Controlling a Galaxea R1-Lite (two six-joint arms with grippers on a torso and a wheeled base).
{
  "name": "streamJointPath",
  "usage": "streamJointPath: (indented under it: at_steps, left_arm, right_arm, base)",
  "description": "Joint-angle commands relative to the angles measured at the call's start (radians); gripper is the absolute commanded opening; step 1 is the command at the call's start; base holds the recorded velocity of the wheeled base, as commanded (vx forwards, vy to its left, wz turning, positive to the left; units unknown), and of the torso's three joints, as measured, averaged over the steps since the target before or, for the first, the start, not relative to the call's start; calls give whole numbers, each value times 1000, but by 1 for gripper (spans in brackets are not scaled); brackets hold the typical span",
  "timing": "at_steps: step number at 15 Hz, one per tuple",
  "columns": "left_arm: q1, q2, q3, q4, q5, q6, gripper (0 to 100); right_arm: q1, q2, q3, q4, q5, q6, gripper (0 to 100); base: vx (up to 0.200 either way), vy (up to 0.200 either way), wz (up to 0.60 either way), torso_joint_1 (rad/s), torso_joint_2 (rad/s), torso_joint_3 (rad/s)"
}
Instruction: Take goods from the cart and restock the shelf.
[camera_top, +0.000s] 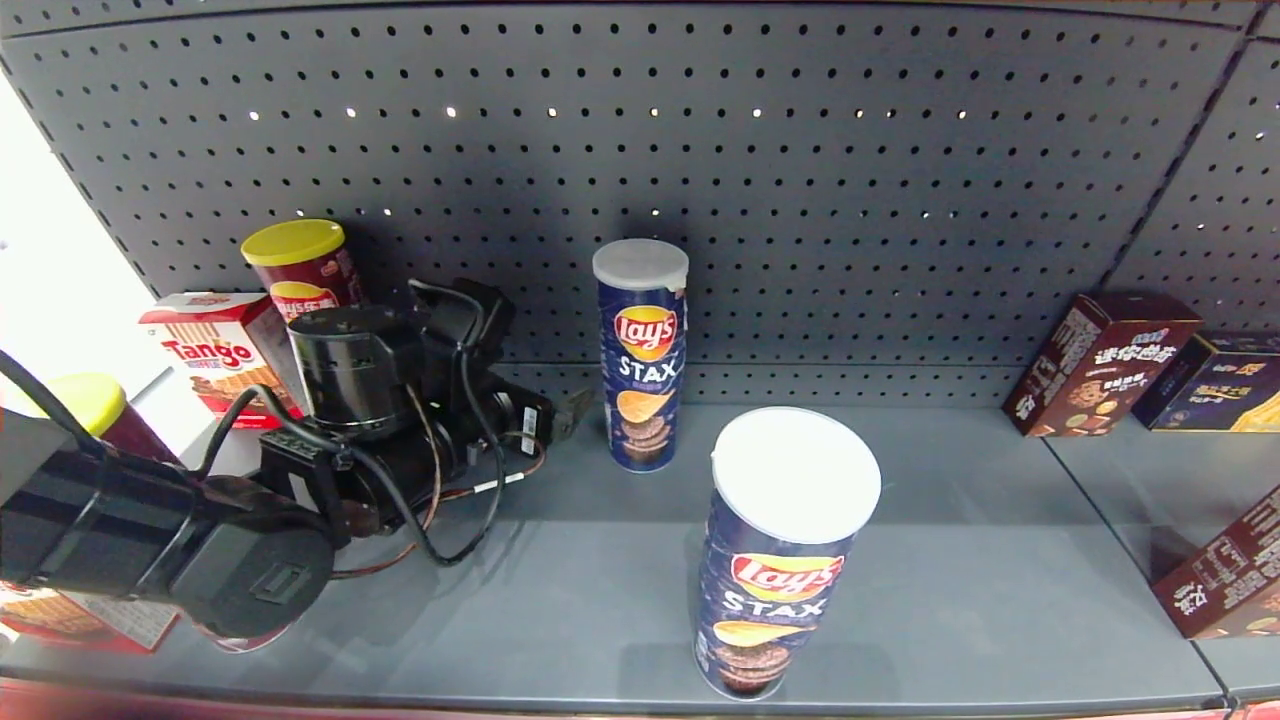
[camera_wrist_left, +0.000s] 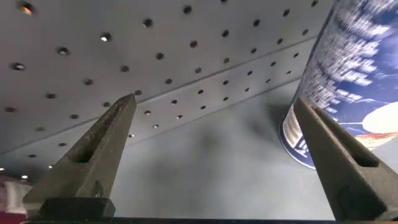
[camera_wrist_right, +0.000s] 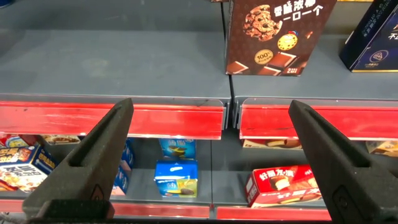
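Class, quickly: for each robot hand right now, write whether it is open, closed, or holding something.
Left hand: open, holding nothing.
Right hand: open, holding nothing.

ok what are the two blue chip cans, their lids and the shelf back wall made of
Near blue can and far blue can: probably cardboard tubes under a glossy printed wrap, going by the sheen.
Near lid and far lid: likely plastic, matte milky white.
Back wall: looks like painted sheet metal, matte grey, punched with regular holes.
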Motion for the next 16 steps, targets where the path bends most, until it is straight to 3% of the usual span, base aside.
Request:
streamJointPath:
  at_steps: [1,16]
  left_arm:
    - [-3,31,-8,0,0,0,100]
    - [-64,99,-65,5,0,-2,100]
  right_arm:
    - [0,1,0,0,-1,0,100]
    - [0,1,0,0,1,0,100]
  base:
    - [0,0,0,0,0,0]
    - [0,0,0,0,0,0]
